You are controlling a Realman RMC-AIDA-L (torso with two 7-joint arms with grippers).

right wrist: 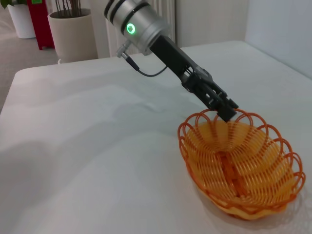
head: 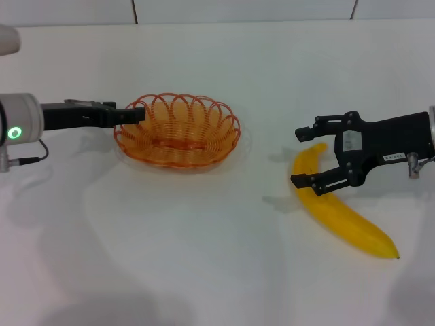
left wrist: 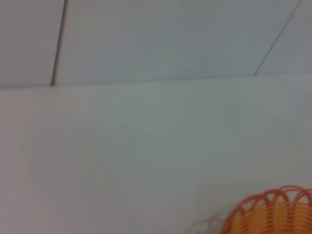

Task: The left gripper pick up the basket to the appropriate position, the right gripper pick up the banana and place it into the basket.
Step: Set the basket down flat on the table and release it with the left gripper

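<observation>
The orange wire basket [head: 178, 131] stands on the white table, left of centre. My left gripper [head: 134, 114] reaches in from the left and is open at the basket's near-left rim; the right wrist view shows this gripper [right wrist: 225, 108] at a rim loop of the basket [right wrist: 241, 165]. The left wrist view catches only a corner of the basket [left wrist: 273, 214]. The yellow banana [head: 343, 212] lies on the table to the right. My right gripper [head: 304, 157] is open, its two fingers hovering above the banana's stem end.
The white table [head: 204, 258] extends all around. A tiled wall [head: 238, 10] runs along the far edge. Beyond the table's left side, the right wrist view shows a beige plant pot [right wrist: 73, 34] and a red object [right wrist: 39, 24].
</observation>
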